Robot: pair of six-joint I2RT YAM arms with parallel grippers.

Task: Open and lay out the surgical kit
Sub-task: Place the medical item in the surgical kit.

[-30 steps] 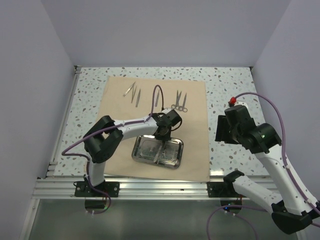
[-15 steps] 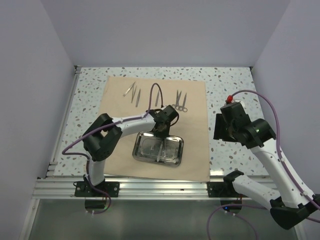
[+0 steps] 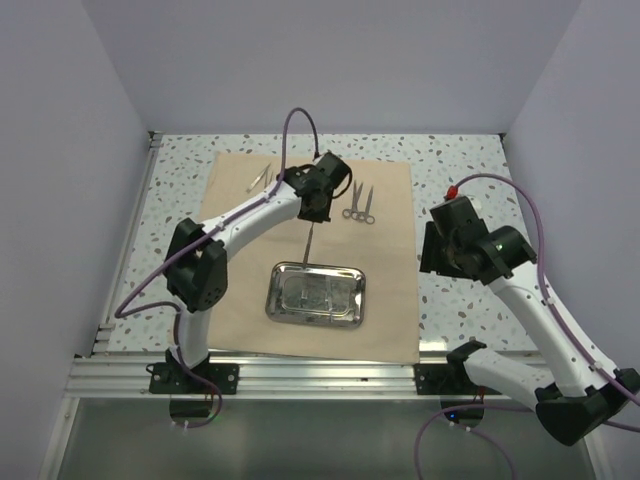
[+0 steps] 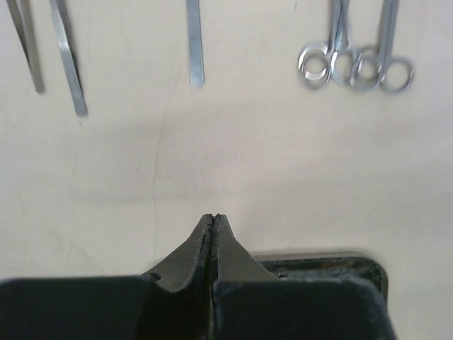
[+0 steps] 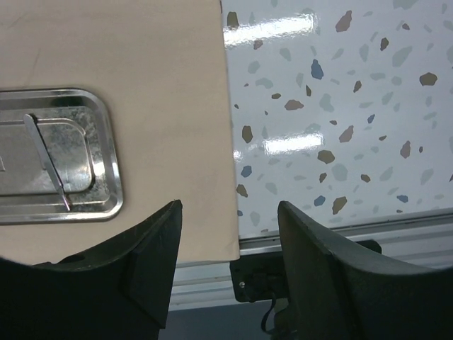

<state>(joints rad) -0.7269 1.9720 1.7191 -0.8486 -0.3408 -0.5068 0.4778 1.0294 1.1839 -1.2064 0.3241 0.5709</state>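
The beige cloth (image 3: 240, 290) of the surgical kit lies spread flat on the table. The steel tray (image 3: 285, 310) sits on its near half. Along its far half lie tweezers (image 3: 262, 180) and two scissors (image 3: 360, 203). My left gripper (image 3: 312, 215) hovers over the cloth beyond the tray, shut on a thin pair of tweezers (image 3: 308, 245) that hangs down toward the tray. In the left wrist view its jaws (image 4: 213, 216) are pressed together. In the right wrist view a slim metal tool (image 5: 46, 159) shows against the tray (image 5: 106, 205). My right gripper (image 5: 230, 205) stands open and empty above the cloth's near right corner.
The speckled tabletop (image 3: 455, 170) surrounds the cloth. A metal rail (image 3: 300, 375) runs along the near edge, and pale walls close in the left, far and right sides. The left arm's purple cable (image 3: 290, 130) arches above the cloth.
My left gripper has risen from the tray and moved to the far side with the thin tweezers in its grip. My right arm has drifted slightly left.
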